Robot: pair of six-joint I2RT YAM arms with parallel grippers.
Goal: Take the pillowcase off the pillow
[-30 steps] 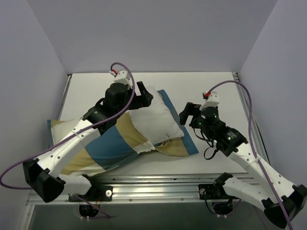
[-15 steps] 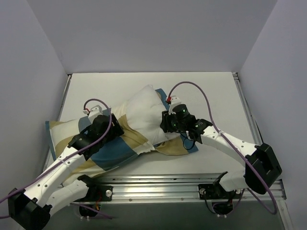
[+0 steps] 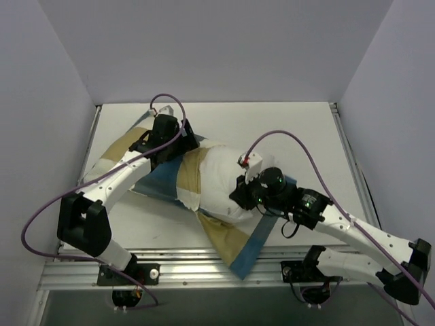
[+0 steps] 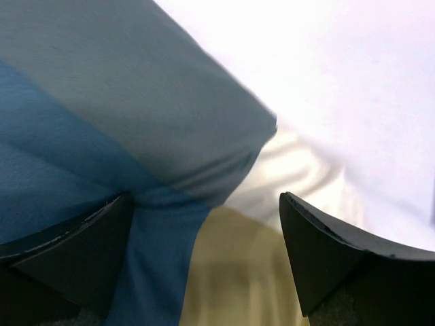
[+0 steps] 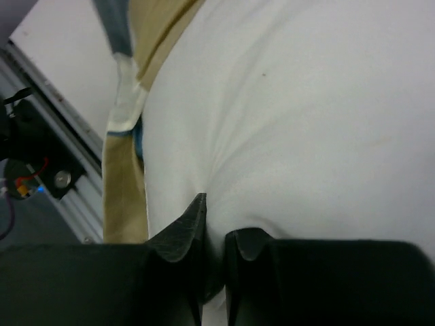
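The plain white pillow lies mid-table, its near right end bare. The blue, tan and cream checked pillowcase still wraps its left part and trails toward the front edge as a loose flap. My right gripper presses into the bare end; in the right wrist view it is shut on a pinched fold of the pillow, with the pillowcase at the left. My left gripper hovers at the far side of the pillowcase, open, with blue and tan cloth between its fingers.
An aluminium rail runs along the near table edge, also showing in the right wrist view. Grey-white walls close the table on three sides. Purple cables loop above both arms.
My right gripper has closed on the pillow's bare end. My left arm has swung to the far side of the pillowcase, staying open. Pillow and case have shifted, with a flap now trailing toward the front.
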